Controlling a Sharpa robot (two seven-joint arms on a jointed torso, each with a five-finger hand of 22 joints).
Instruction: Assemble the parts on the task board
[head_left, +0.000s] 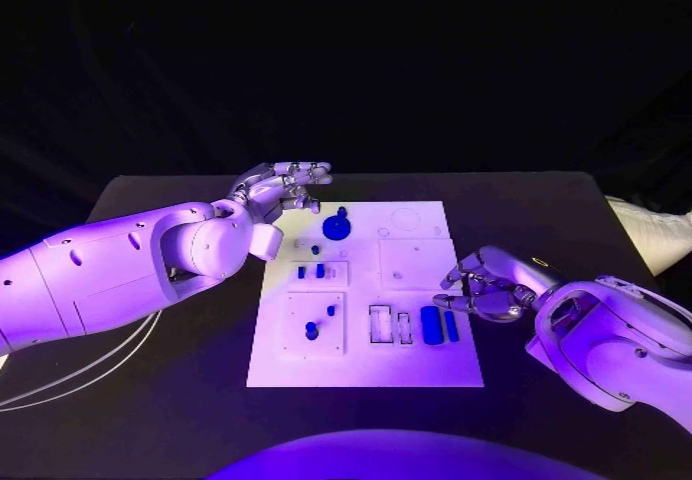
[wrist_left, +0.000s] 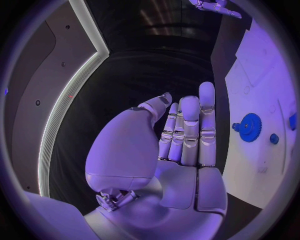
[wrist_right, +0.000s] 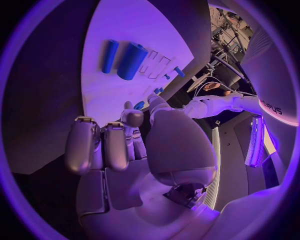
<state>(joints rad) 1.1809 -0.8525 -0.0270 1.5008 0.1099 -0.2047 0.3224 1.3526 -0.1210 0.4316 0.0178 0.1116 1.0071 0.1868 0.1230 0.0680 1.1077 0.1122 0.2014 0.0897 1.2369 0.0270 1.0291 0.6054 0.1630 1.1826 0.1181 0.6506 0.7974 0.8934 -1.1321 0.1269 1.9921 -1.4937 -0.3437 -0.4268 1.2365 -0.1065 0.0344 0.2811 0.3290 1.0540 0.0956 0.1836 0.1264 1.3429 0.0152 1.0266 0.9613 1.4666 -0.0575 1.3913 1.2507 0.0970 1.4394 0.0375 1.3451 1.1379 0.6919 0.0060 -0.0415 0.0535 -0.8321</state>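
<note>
Black table (head_left: 173, 420) with the white task board (head_left: 418, 370) lying flat mid-table, long side running near to far. Left arm (head_left: 101, 275) comes in from the left; left hand (head_left: 277, 190) hovers off the board's far-left corner, over bare table. In the left wrist view its fingers (wrist_left: 189, 132) are straight and side by side, thumb alongside, nothing held. Right arm (head_left: 620, 345) comes in from the near right; right hand (head_left: 490, 287) sits just off the board's right edge, about level with the near-right parts. The right wrist view shows its fingers (wrist_right: 115, 147) curled in with the thumb across, nothing in the grasp and not touching the board. Parts on the board, biggest first: round blue gear (head_left: 336, 227) at far left-centre, well clear of the left hand's fingertips. Thick blue cylinder (head_left: 431, 325) lies at near right, with a thinner blue rod (head_left: 451, 326) just beside it on its right, both parallel to the board's long side. Two empty rectangular slots (head_left: 381, 324) sit left of the cylinder. Two small blue pegs (head_left: 310, 271) are side by side in the mid-left square block. Two small blue pieces (head_left: 313, 329) are on the near-left square block; can't tell whether seated or loose. One tiny blue bit (head_left: 316, 249) sits just near-side of the gear.
</note>
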